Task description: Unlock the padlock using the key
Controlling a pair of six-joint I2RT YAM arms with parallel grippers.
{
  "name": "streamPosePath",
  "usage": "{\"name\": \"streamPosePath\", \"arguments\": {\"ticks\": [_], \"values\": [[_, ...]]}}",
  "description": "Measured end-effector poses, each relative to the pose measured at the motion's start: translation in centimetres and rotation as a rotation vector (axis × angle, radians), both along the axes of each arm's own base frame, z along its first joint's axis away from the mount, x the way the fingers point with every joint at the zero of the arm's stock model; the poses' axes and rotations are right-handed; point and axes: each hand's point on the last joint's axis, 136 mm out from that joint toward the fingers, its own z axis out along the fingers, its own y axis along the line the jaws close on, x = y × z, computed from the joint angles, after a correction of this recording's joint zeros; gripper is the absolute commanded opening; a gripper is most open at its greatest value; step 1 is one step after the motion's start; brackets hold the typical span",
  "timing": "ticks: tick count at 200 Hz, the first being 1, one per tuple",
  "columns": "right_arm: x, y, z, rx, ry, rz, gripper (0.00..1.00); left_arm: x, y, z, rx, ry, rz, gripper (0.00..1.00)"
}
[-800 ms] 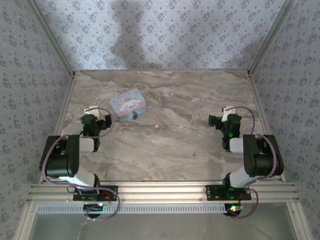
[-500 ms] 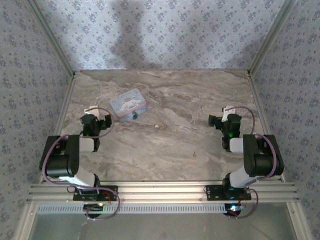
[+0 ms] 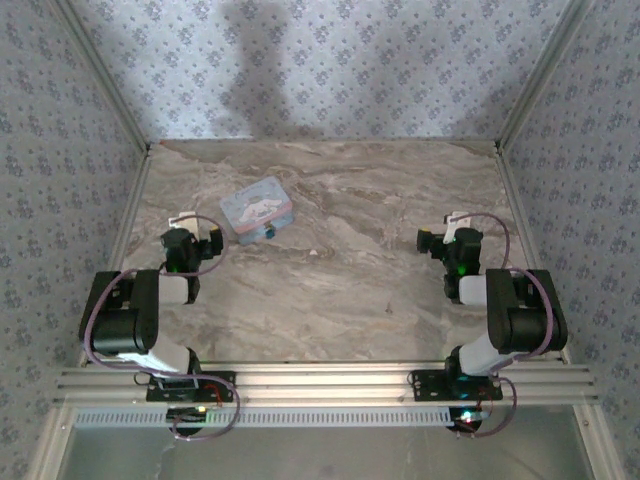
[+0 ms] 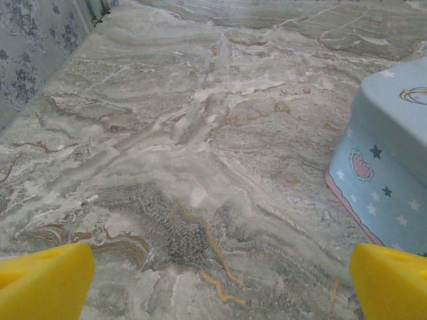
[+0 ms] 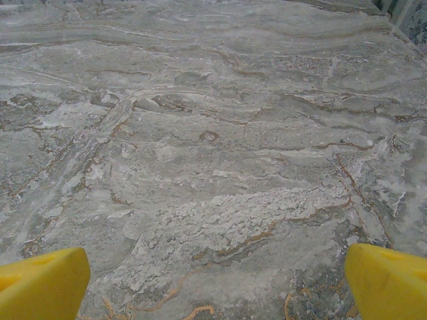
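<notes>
A tiny blue padlock (image 3: 268, 232) hangs at the near edge of a pale-blue cartoon-printed tin box (image 3: 258, 208) on the marble table. My left gripper (image 3: 194, 236) stands open just left of the box, nothing between its yellow fingertips (image 4: 43, 283). In the left wrist view the left gripper (image 4: 220, 283) faces bare marble, and the tin box (image 4: 390, 153) rises at the right edge. My right gripper (image 3: 447, 236) stands open at the table's right side over bare marble; in its own view the right gripper (image 5: 217, 287) holds nothing. I cannot make out the key.
Patterned walls (image 3: 330, 70) close the table on the left, back and right. A metal rail (image 3: 320, 380) runs along the near edge by the arm bases. Bare marble (image 3: 350, 270) lies between the two arms.
</notes>
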Motion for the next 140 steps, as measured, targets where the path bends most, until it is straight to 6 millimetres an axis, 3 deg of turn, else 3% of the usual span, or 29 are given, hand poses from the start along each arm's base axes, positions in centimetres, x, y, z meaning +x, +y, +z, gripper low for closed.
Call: {"name": "streamPosePath", "arguments": {"ticks": [96,111,140], "values": [[-0.2,-0.2,0.2,-0.003,0.013,-0.010,1.00,-0.2,0.1,0.3,-0.001,0.002,0.009,0.98],[-0.2,-0.3,1.7,-0.006,0.004,-0.016,1.00,-0.6,0.3,2.0,0.000,-0.025,0.020,0.98],[0.1,-0.3,7.4,0.012,-0.084,-0.025,1.00,-1.4,0.4,7.0,-0.042,-0.120,0.040,0.98]]}}
